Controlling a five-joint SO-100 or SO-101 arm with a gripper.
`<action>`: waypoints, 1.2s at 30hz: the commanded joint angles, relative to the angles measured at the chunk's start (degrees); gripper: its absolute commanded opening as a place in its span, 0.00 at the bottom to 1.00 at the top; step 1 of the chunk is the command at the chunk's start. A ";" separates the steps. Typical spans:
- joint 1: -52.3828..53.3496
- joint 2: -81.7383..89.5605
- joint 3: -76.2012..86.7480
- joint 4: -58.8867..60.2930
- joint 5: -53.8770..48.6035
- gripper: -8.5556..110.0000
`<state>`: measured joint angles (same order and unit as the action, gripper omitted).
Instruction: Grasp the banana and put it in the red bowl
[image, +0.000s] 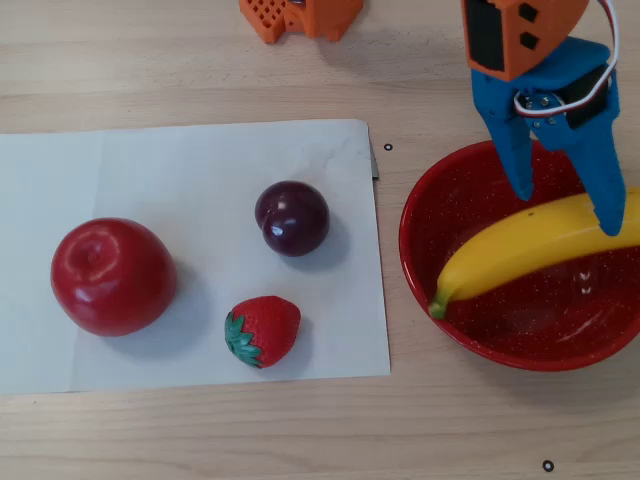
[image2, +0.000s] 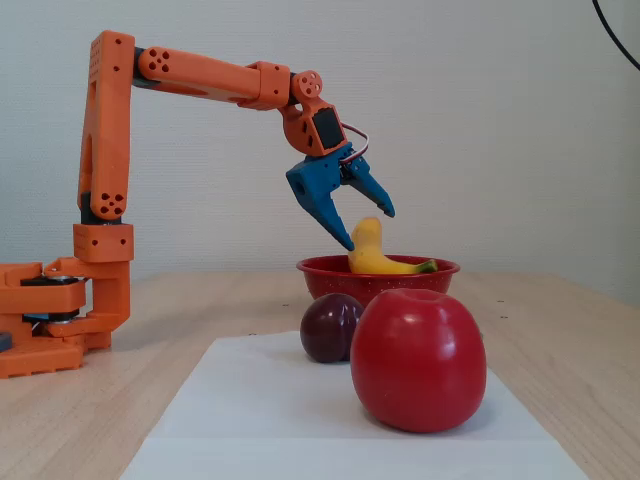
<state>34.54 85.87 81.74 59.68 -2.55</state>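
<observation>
- Taking the red bowl (image: 470, 340) as the marker and reading the overhead view from its left: the red apple (image: 113, 277) sits furthest from it on the white sheet of paper (image: 180, 170). The strawberry (image: 263, 331) and the dark plum (image: 292, 218) lie nearer, both clear of the rim.
- None of those three is in the way, so I would leave them alone; the plum is the closest and only matters if the arm swings out low to that side.
- The banana (image: 530, 256) lies inside the red bowl, slanting across it. Its green stem tip is against the left inner wall, and the other end rises toward the right edge, where it runs out of view.
- In the fixed view the banana (image2: 372, 255) pokes up above the rim of the bowl (image2: 400, 275), so it is leaning on the wall, not lying flat.
- The blue gripper (image: 565, 205) hangs over the bowl's far half with its jaws spread wide and nothing between them; one finger looks very near or just touching the banana's upper side.
- To my eye the drop is done, and what is left is getting out cleanly: lift straight up with the jaws kept wide before pulling back, so that finger does not drag the banana up the wall and over the rim.
</observation>
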 joint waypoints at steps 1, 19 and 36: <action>-2.99 3.16 -6.77 2.11 -1.49 0.40; -9.05 10.90 -29.27 23.99 -4.04 0.08; -24.08 41.04 -2.55 23.03 -1.05 0.08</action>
<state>12.83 119.44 77.78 86.04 -4.83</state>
